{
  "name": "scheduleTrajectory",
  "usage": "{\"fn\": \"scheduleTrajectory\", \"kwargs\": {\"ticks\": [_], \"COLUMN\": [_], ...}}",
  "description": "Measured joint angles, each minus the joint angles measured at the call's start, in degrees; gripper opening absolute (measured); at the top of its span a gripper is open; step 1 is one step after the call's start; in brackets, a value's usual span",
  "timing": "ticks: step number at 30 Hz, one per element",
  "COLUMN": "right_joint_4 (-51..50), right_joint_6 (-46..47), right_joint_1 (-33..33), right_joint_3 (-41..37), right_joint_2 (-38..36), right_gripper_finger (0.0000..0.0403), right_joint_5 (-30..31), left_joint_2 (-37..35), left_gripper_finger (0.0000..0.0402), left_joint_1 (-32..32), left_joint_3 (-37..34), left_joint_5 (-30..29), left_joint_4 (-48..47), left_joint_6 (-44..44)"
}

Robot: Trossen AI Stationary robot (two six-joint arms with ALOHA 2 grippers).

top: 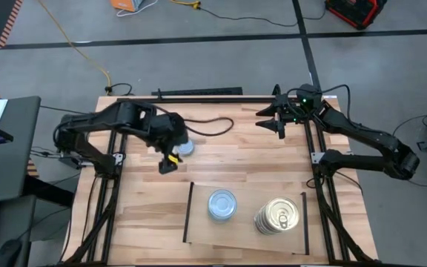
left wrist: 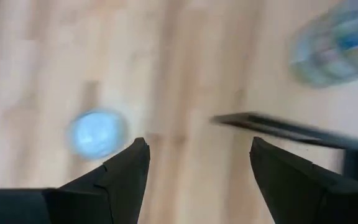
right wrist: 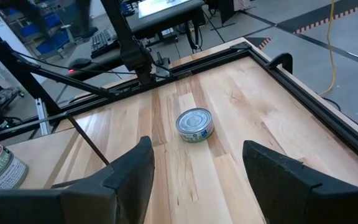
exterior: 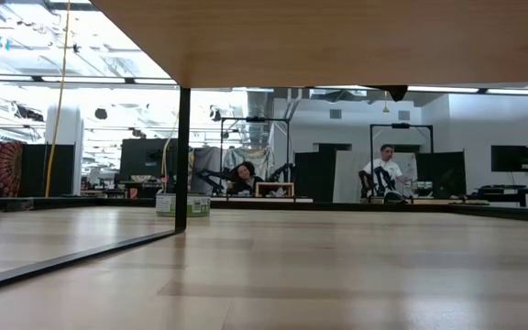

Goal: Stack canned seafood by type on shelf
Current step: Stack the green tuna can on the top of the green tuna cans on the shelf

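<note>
left gripper (top: 170,161) jaws apart, empty, above tabletop (top: 221,159) left-centre | 1 loose tin (top: 184,147) just beside it, apparently silvery-blue | shelf (top: 245,233) near edge, silvery-blue stack (top: 222,205) left, gold stack (top: 277,216) right | right gripper (top: 270,119) jaws apart, empty, far right

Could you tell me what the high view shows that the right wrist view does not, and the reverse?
Only the high view shows both the gold-lidded stack and silvery-blue stack standing on the shelf, plus the left hand open above the tabletop. Only the right wrist view shows the loose tin's printed side label. Both show that loose tin, the plank tabletop, and the right hand, open and empty.
</note>
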Motion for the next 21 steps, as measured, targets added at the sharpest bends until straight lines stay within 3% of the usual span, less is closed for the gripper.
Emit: {"fn": "scheduleTrajectory", "kwargs": {"ticks": [3, 7, 16, 21], "right_joint_4": [0.0, -0.1, 1.4, 3.3], "right_joint_6": [0.0, 0.0, -0.3, -2.5], "right_joint_1": [0.0, 0.3, 3.0, 3.5], "right_joint_3": [0.0, 0.0, 0.0, 0.0], "right_joint_2": [0.0, 0.0, 0.0, 0.2], "right_gripper_finger": [0.027, 0.027, 0.027, 0.027], "right_joint_5": [0.0, 0.0, 0.1, 0.8], "left_joint_2": [-1.3, -5.4, -24.1, -29.2], "left_gripper_finger": [0.0267, 0.0259, 0.0226, 0.0222], "left_joint_1": [0.0, -0.1, 3.5, 3.6], "left_joint_3": [-1.5, -9.6, -39.2, -55.2], "left_joint_5": [-5.7, -6.4, -7.2, -17.5], "left_joint_4": [-1.9, 2.5, 27.9, 36.7], "left_joint_6": [0.2, 1.0, 2.0, 6.5]}}
